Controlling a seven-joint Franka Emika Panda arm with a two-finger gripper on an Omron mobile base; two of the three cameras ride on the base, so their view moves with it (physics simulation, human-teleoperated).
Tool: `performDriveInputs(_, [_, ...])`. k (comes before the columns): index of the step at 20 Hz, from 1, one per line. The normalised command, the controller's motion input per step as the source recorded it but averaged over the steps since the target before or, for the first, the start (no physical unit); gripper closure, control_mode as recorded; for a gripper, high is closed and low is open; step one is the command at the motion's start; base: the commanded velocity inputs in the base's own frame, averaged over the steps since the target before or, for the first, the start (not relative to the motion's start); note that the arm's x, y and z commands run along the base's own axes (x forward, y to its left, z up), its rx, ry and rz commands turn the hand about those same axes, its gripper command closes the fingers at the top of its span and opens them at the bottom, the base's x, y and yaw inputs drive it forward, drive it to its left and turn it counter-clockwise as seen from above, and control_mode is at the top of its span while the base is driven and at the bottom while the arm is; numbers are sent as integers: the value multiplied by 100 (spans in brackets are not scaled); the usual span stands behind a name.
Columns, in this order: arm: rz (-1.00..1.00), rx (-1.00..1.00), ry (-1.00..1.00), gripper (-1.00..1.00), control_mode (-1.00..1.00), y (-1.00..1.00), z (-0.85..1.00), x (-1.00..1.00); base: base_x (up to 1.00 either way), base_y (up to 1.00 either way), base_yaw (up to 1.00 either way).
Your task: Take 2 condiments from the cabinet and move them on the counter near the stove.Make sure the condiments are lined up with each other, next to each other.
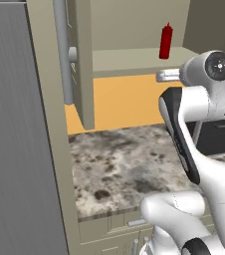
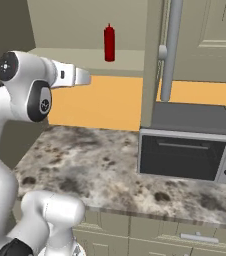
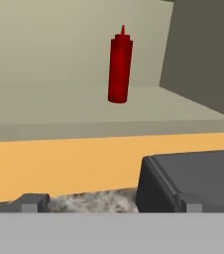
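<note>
Here we are at the open cabinet (image 1: 134, 60), and the red bottle (image 1: 166, 42) stands upright on its plain beige shelf, towards the back, all alone up there with its nozzle tip pointing straight up. From the right base view the same bottle (image 2: 109, 44) sits left of the cabinet's open door edge and the long metal handle (image 2: 171, 50) that runs down it. The arm is raised to shelf height, and the pincer (image 2: 80, 77) points towards the cabinet, below and to the left of the bottle in that view, well apart from it and touching nothing. Through the hand view the bottle (image 3: 120, 67) sits dead ahead and above centre, and the two dark fingertips (image 3: 30, 202) stand far apart at the bottom of the picture (spread wide, nothing between them), so the pincer is open and empty. Below the shelf runs an orange wall strip (image 1: 119, 102), and under that the mottled grey worktop (image 1: 129, 169) stretches out bare in front of the robot. Over on the right side of that worktop sits a dark grey toaster oven (image 2: 185, 145) with a glass door and knobs on its front; its dark top also shows low in the hand view.
</note>
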Motion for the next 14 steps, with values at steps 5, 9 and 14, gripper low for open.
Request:
performDriveInputs(5, [-1,0,2,-100,-100,-9,6,59,0,0,0])
performDriveInputs(9, [-3,0,0,-100,-100,-13,1,57,0,0,0])
performDriveInputs(14, [-4,0,0,-100,-100,-14,6,48,0,0,0])
